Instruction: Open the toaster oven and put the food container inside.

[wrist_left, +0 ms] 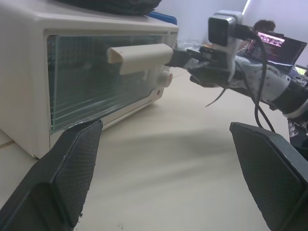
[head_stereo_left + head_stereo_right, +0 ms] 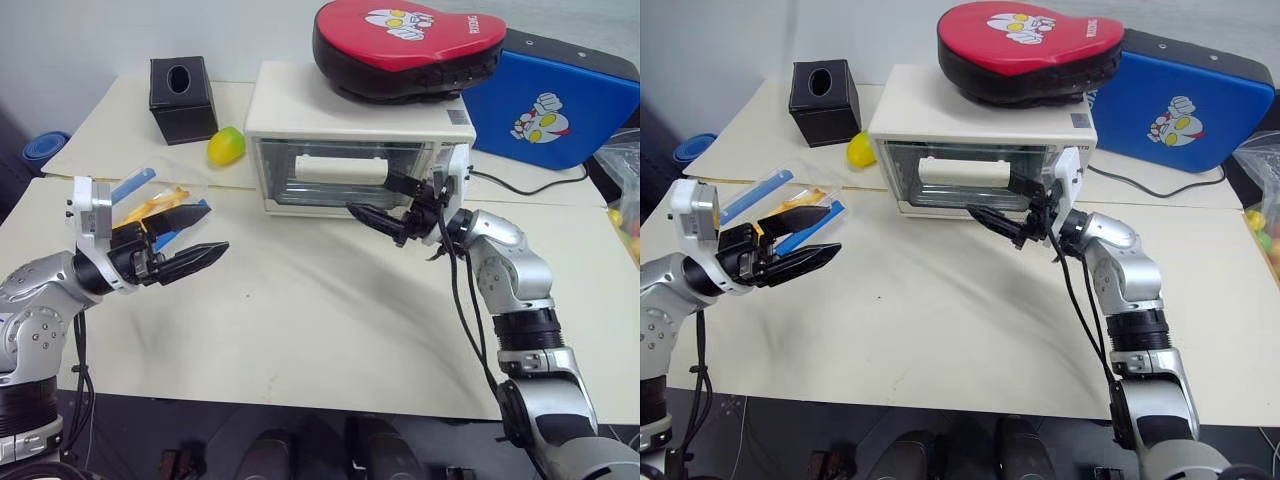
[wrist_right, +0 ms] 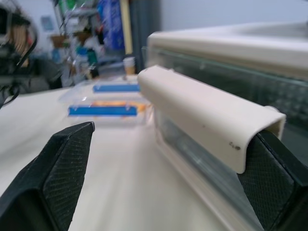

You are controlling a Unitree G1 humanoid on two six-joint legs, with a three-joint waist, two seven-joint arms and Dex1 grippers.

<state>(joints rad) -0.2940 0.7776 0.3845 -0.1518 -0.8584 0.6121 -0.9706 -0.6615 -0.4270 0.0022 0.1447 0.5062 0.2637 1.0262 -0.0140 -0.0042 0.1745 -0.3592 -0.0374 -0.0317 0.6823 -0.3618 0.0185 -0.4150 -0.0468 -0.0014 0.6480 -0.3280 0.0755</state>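
The cream-white toaster oven (image 2: pixel 300 110) stands at the table's middle back with its glass door slightly open. My right gripper (image 2: pixel 385 200) is open at the right end of the white bar handle (image 3: pixel 202 115). One finger (image 3: pixel 269 178) sits behind the handle's end, and the other (image 3: pixel 57 178) stands well clear in front. The food container (image 2: pixel 790 205), clear with blue clip strips and yellow fries, lies flat on the table at the left, partly hidden behind my left gripper (image 2: pixel 210 232). That gripper hovers open and empty above the table, pointing toward the oven.
A red boxing pad (image 2: pixel 405 45) lies on top of the oven, with a blue pad (image 2: pixel 555 105) behind it to the right. A black tissue box (image 2: pixel 182 98) and a yellow-green fruit (image 2: pixel 226 146) sit left of the oven. The oven's cable (image 2: pixel 530 185) runs along the right.
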